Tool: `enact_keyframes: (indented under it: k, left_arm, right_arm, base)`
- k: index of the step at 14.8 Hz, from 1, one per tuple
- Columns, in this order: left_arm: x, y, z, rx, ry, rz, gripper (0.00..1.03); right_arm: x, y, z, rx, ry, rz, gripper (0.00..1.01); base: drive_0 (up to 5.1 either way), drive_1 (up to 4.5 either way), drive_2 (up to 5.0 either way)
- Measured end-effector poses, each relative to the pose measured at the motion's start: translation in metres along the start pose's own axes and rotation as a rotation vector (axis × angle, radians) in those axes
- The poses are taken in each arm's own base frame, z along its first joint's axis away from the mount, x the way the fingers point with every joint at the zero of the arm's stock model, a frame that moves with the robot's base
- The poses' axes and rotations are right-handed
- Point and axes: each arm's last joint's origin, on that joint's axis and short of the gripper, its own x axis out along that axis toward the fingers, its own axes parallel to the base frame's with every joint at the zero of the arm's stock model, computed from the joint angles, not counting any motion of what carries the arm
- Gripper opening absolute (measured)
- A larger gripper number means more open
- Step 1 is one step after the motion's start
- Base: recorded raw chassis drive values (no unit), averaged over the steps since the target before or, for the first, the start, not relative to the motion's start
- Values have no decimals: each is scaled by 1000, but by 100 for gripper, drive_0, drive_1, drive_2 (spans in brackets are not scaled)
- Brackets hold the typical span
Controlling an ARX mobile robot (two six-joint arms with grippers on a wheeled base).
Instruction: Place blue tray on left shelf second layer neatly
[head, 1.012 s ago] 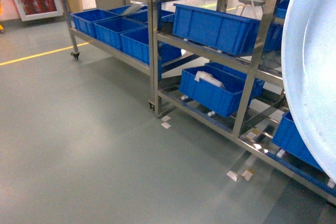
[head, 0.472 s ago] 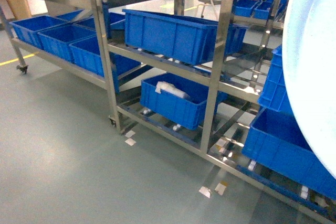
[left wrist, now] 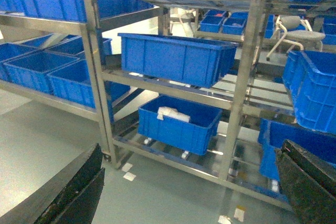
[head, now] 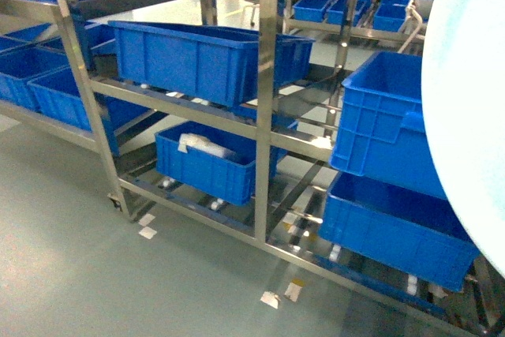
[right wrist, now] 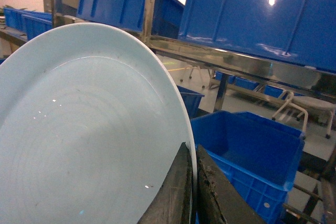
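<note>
We see the blue tray [right wrist: 89, 129] held upright on edge in the right hand [right wrist: 192, 192], whose two dark fingers [right wrist: 176, 195] are pinched on the tray's rim, one on each face. In the head view the tray [head: 465, 108] fills the right edge of the frame, close to the camera and in front of the racks. The left hand [left wrist: 189, 187] carries nothing: its two black fingers [left wrist: 79, 187] sit at the bottom corners of the left wrist view, spread wide apart, with the floor and rack visible between them. The steel rack [head: 264, 100] stands ahead on the grey floor [head: 95, 274]. Its second layer [head: 197, 112] bears one large blue crate [head: 205, 57] resting on the crossbars. On the layer below, a smaller blue crate [head: 209, 167] holds a white bundle [head: 201, 145]. To the right, in the next bay, a tilted blue crate [head: 387, 136] sits above another crate [head: 394, 230] near the floor. White paper scraps [head: 272, 299] lie on the floor just in front of the uprights. More blue crates [head: 31, 88] fill the rack to the far left. A chair [left wrist: 304, 35] shows behind the racks in the left wrist view.
</note>
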Motion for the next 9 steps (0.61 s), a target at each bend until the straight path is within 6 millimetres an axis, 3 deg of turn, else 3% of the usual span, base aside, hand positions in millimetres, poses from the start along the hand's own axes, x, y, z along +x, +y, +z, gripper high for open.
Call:
enact_keyframes:
  k: [3,9]
  left_arm:
    - [0,0,0,0,0,0,98]
    - [0,0,0,0,-5,-1,98]
  right_arm:
    - [0,0,0,0,-1,0,2]
    - [0,0,0,0,-2,-1,2]
  base:
    - [-154,-154,-154]
    - [-214,226,-530]
